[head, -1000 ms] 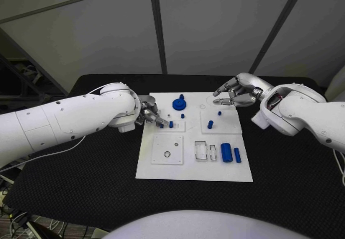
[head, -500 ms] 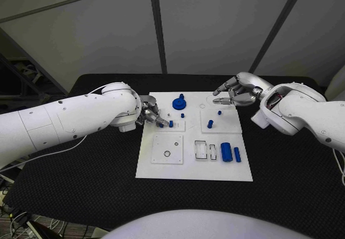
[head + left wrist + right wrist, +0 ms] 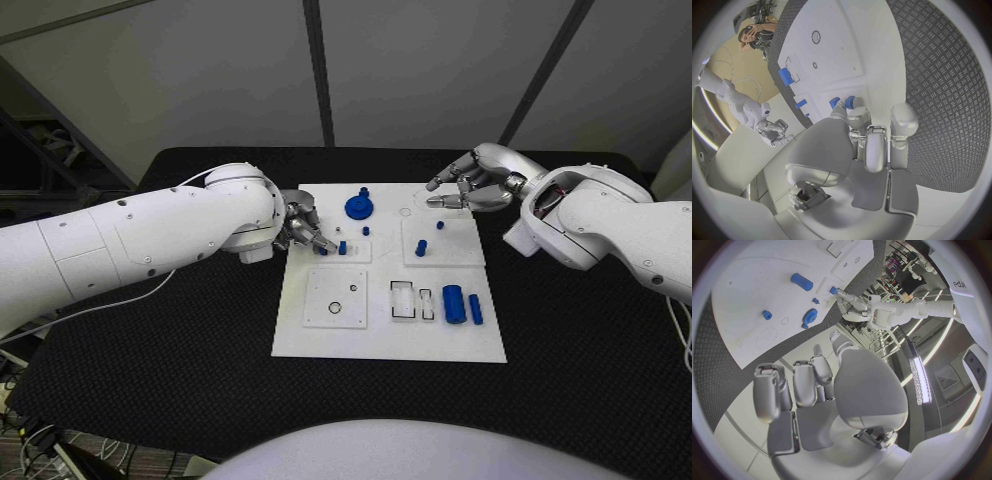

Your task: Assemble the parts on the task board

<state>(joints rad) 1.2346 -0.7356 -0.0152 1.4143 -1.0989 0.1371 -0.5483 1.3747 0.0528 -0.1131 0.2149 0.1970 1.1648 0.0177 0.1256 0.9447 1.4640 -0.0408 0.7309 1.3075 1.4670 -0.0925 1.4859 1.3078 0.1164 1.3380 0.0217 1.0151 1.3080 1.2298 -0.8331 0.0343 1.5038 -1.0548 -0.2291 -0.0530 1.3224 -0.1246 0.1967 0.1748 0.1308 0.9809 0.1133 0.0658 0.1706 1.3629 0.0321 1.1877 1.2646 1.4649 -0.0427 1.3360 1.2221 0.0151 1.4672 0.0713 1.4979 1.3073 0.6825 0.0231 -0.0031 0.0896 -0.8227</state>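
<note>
Where task board point(image 3: 389, 345) lies mid-table point(image 3: 173, 400), blue parts stand on it: round knob point(image 3: 358, 208) far middle, cylinder point(image 3: 453, 304) near right. Left robot hand point(image 3: 306, 234) at board's left edge, fingers closed at small blue pegs point(image 3: 343, 247). Right robot hand point(image 3: 469, 186) above far right corner, fingers curled, holding nothing visible.

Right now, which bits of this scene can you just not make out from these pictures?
- Left robot hand, head view: its fingers cover the small blue pegs; contact unclear.
- Task board, right wrist view: its far side is cut off by the circle's rim.
</note>
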